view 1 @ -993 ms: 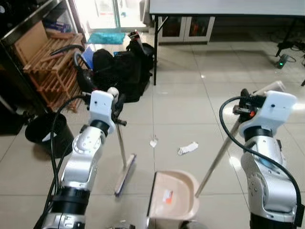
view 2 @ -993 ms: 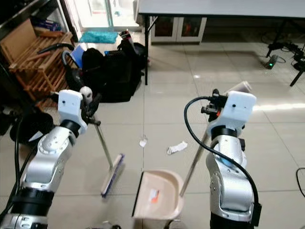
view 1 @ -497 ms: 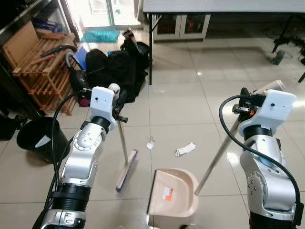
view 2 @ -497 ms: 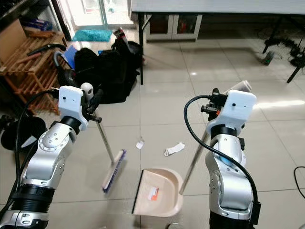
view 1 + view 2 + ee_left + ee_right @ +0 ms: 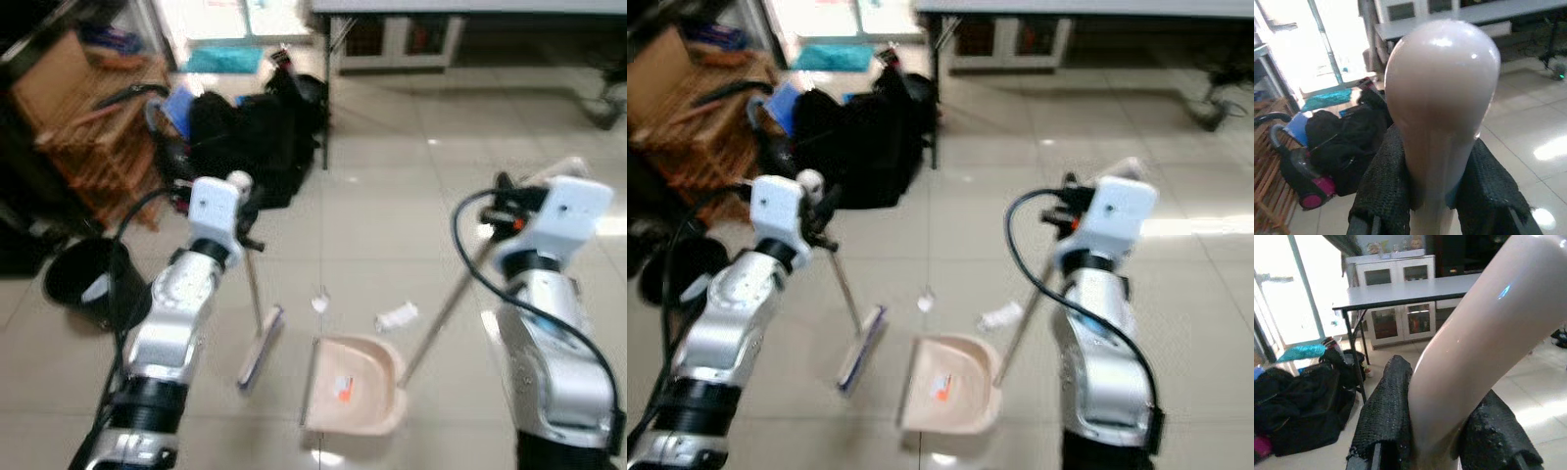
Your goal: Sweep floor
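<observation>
Long-handled broom (image 5: pixel 258 333) with blue-white bristle head rests on tiled floor (image 5: pixel 392 215), handle clamped in left gripper (image 5: pixel 1432 196), both black fingers (image 5: pixel 1378 186) pressed on rounded knob. Right gripper (image 5: pixel 1437 435) shut on slanted pale handle of beige plastic dustpan (image 5: pixel 355 384), pan flat on floor beside broom head. Two white paper scraps (image 5: pixel 396 316) ahead of pan. Since half second ago, view shifted and blurred; pan closer to scraps.

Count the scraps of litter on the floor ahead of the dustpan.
2. A small scrap lies just beyond the dustpan, near the broom. A bigger crumpled scrap lies to its right, by the dustpan's pole. Blur could hide finer bits.
</observation>
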Motion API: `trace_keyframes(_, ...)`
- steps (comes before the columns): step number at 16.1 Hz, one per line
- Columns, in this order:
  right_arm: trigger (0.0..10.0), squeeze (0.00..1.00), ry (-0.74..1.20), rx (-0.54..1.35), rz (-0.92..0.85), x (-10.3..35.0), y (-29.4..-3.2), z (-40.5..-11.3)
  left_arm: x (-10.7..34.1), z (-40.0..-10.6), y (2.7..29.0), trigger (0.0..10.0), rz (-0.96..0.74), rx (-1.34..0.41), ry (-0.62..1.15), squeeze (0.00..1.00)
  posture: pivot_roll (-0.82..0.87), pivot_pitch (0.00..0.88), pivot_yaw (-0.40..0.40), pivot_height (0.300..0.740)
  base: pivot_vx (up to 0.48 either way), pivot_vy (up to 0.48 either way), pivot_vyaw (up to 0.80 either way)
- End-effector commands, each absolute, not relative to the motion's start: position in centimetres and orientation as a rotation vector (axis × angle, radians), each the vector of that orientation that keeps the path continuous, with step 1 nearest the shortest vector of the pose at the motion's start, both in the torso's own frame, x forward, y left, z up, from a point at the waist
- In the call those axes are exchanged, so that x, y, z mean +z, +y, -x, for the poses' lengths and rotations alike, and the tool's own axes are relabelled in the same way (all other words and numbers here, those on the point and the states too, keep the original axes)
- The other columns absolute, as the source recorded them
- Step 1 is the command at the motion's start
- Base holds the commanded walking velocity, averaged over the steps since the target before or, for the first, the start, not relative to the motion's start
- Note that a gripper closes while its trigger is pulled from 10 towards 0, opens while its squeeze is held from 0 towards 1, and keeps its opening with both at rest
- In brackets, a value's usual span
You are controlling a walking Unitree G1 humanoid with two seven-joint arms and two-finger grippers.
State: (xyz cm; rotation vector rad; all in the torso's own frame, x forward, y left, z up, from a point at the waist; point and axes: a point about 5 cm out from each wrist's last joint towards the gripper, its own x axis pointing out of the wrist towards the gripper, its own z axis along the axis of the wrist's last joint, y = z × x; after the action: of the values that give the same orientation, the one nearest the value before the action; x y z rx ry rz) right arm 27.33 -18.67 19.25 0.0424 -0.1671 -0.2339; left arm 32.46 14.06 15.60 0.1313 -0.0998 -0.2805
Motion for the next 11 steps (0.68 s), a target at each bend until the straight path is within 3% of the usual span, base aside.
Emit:
trace_keyframes(1, 10.0, 0.00, -0.195, -0.196, -0.048, 19.83, -17.59, -27.52, 16.50, -32.40, 15.13, 10.0, -0.159, -0.251, -0.136, 0.00, -0.05, 0.089, 0.033, 0.740, 0.401, 0.000, 0.73)
trace_keyframes(3, 10.0, 0.00, -0.204, -0.206, -0.041, 19.97, -17.64, -27.60, 16.51, -32.37, 15.07, 10.0, -0.163, -0.256, -0.135, 0.00, -0.04, 0.089, 0.035, 0.740, 0.401, 0.000, 0.69)
trace_keyframes(11, 10.0, 0.00, -0.228, -0.246, -0.052, 20.17, -18.09, -27.60, 16.65, -32.73, 15.07, 10.0, -0.176, -0.263, -0.136, 0.00, -0.04, 0.086, 0.042, 0.740, 0.401, 0.000, 0.00)
